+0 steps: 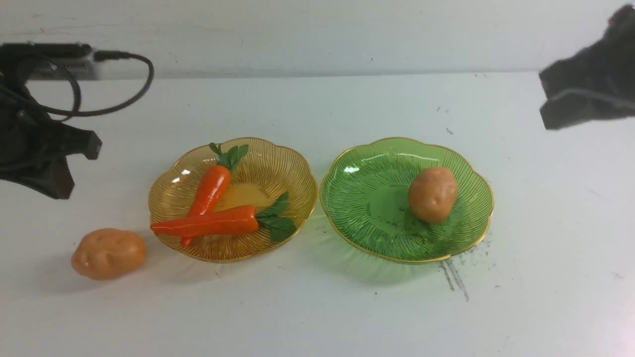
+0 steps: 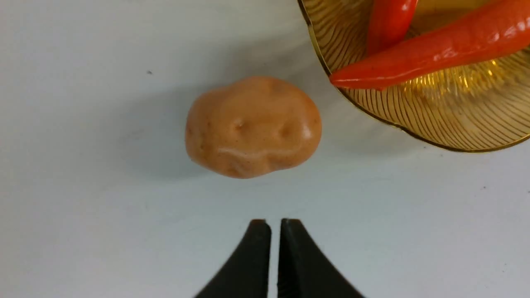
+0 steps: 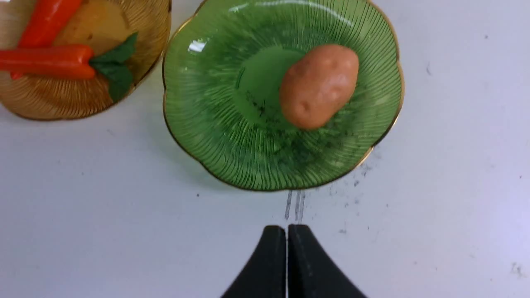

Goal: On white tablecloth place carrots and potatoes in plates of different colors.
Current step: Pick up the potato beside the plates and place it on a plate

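Observation:
Two orange carrots [image 1: 211,191] [image 1: 208,223] lie crossed in the amber-yellow plate [image 1: 292,171]. One potato [image 1: 432,194] sits in the green plate [image 1: 372,238]. The other potato [image 1: 109,253] lies on the white tablecloth [image 1: 317,307], left of the amber plate. My left gripper [image 2: 275,223] is shut and empty, hovering just short of that potato [image 2: 253,126]. My right gripper [image 3: 287,229] is shut and empty, above the cloth beside the green plate [image 3: 215,136]. In the front view both arms show only as dark bodies at the left [image 1: 34,153] and right [image 1: 590,89] edges.
A black cable [image 1: 114,99] loops from a grey box [image 1: 64,62] at the back left. Grey scuff streaks [image 1: 454,275] mark the cloth by the green plate's near rim. A wall closes the far edge of the table.

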